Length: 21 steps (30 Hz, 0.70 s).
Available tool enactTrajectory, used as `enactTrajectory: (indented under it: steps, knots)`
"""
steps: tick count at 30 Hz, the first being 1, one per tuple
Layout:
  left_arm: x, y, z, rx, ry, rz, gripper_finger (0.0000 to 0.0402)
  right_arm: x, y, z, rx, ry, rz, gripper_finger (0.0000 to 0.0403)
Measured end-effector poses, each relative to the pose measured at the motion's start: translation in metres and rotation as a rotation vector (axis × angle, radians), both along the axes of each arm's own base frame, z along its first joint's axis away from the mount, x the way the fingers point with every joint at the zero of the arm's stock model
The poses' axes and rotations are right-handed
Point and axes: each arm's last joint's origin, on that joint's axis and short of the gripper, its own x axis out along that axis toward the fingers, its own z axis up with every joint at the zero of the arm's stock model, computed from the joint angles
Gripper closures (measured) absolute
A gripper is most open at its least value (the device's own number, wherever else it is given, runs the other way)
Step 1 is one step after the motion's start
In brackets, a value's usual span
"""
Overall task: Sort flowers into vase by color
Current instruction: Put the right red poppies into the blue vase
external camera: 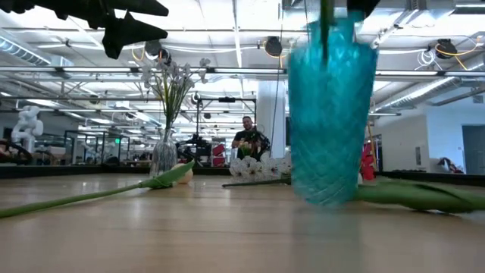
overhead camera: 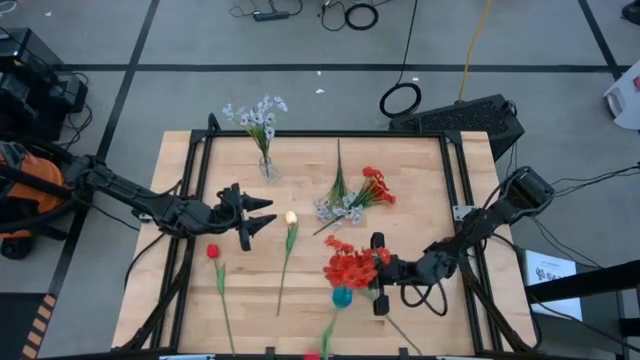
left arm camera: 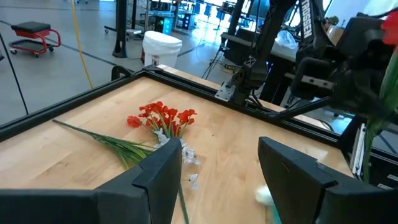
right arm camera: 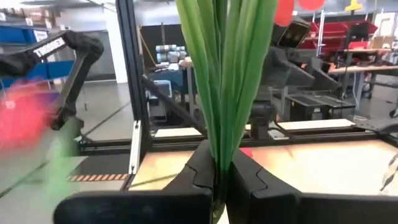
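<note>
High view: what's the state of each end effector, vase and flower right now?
Left end effector: open, empty, beside the white rosebud.
Right end effector: shut on red flower bunch.
Teal vase: upright, a stem inside.
Clear vase: upright, holding pale sprigs.
White rosebud: lying flat.
Single red flower: lying flat.

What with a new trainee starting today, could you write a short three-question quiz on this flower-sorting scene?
1. True or false: the left tool is shut on a flower.
2. Multiple choice: what is the right tool clamped on? A) the green stems of the red bunch; B) a white rosebud; C) a vase rim.
3. Short answer: what stands in the clear glass vase at the far side of the table?

Key: 1. False: its fingers are apart, with nothing between them. 2. A. 3. The pale bluish-white sprigs.
</note>
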Motion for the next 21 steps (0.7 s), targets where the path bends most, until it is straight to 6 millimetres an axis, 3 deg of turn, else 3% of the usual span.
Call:
enactTrajectory:
  steps: [10, 21]
  knots:
    - [0.0001, 0.0, 0.0004, -0.002, -0.004, 0.0, 0.0185, 0.0016, -0.0034, 0.0001, -0.087, -0.006, -0.067, 0.0399]
    - [0.0, 0.0002, 0.0009, -0.002, -0.009, 0.008, 0.0185, 0.0021, -0.0059, 0.0022, -0.072, -0.012, -0.081, 0.0399]
